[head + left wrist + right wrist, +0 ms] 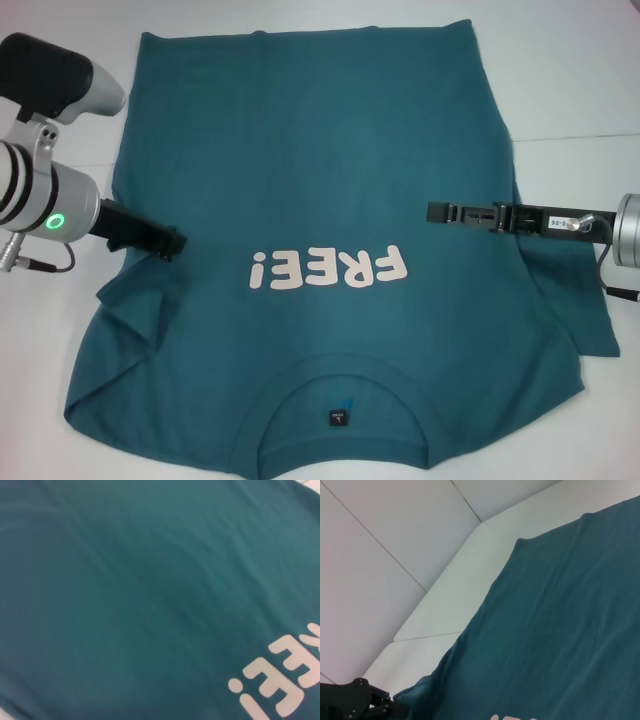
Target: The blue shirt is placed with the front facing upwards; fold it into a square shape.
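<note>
shirt: blue shirt [320, 200] lies flat on the white counter [570, 90], front up, collar [345, 385] at the near edge toward the robot, hem at the far side. Pink "FREE!" print [330, 270] sits mid-chest.
sleeves: left-side sleeve [115, 330] is rumpled, with a fold ridge; right-side sleeve [580, 320] is folded under the body, its end sticking out.
left gripper [165, 242]: low over the shirt's left edge, level with the print; can't tell if fingers are spread or pressed together.
right gripper [440, 212]: reaches in over the right side of the body panel, above the fabric; finger state can't tell either.
left wrist view: fabric [150, 590] fills it, print [285, 680] at one corner.
right wrist view: shirt edge [485, 610], bare counter [445, 605], pale wall panels [380, 555] behind; left gripper [357, 702] in the corner.
obstructions: only the arms over the cloth.
</note>
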You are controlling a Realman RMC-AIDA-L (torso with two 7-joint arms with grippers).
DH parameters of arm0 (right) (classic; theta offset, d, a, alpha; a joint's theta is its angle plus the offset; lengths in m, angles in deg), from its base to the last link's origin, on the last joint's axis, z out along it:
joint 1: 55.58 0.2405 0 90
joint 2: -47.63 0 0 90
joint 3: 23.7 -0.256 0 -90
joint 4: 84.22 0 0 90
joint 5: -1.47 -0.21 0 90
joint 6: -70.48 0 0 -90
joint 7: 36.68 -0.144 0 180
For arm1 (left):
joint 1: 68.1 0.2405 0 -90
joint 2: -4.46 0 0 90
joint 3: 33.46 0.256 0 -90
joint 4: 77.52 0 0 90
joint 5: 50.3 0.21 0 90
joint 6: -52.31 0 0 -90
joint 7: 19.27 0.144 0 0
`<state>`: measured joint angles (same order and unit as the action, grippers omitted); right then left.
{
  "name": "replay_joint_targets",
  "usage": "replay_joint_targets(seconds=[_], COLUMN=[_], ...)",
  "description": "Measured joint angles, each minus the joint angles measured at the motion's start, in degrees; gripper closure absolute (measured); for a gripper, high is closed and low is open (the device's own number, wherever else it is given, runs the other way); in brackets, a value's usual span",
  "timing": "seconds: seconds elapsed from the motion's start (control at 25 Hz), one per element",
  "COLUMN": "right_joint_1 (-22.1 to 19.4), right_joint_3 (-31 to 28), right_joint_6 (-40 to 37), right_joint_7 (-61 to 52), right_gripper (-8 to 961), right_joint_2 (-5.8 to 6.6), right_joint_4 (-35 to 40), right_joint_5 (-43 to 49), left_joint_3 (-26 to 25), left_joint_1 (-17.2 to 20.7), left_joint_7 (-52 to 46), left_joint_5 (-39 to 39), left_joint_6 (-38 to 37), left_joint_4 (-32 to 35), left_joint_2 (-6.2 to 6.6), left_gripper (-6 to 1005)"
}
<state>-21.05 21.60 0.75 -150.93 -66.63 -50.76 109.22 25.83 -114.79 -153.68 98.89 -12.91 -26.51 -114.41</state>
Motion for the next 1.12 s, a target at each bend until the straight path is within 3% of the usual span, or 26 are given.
replay_joint_targets(seconds=[0.4,0.6,0.72,0.84,0.96,1.12], right_joint_1=[0.02,0.02,0.02,0.02,0.02,0.09], right_joint_3=[-0.11,-0.13,-0.13,-0.13,-0.13,-0.13], right_joint_6=[0.14,0.24,0.37,0.54,0.61,0.8], right_joint_7=[0.0,0.0,0.0,0.0,0.0,0.0], right_gripper=[39,39,39,39,39,39], right_joint_2=[0.0,0.0,0.0,0.0,0.0,0.0], right_joint_4=[0.03,0.03,0.03,0.03,0.03,0.03], right_joint_5=[0.0,0.0,0.0,0.0,0.0,0.0], left_joint_3=[1.1,1.57,1.29,-0.66,-5.94,-9.34], left_joint_1=[-0.59,-0.61,-0.31,0.36,-0.05,-0.26], left_joint_7=[-0.54,-0.62,-0.61,-0.62,-1.86,-7.71], left_joint_5=[3.17,4.88,5.56,4.67,4.27,4.06], left_joint_6=[0.9,1.16,1.19,1.32,0.95,-0.58], left_joint_4=[-0.37,-0.05,0.93,2.02,1.33,0.63], left_joint_2=[-0.62,-0.92,-1.26,-1.46,-1.16,-0.17], left_gripper=[974,849,618,532,447,449])
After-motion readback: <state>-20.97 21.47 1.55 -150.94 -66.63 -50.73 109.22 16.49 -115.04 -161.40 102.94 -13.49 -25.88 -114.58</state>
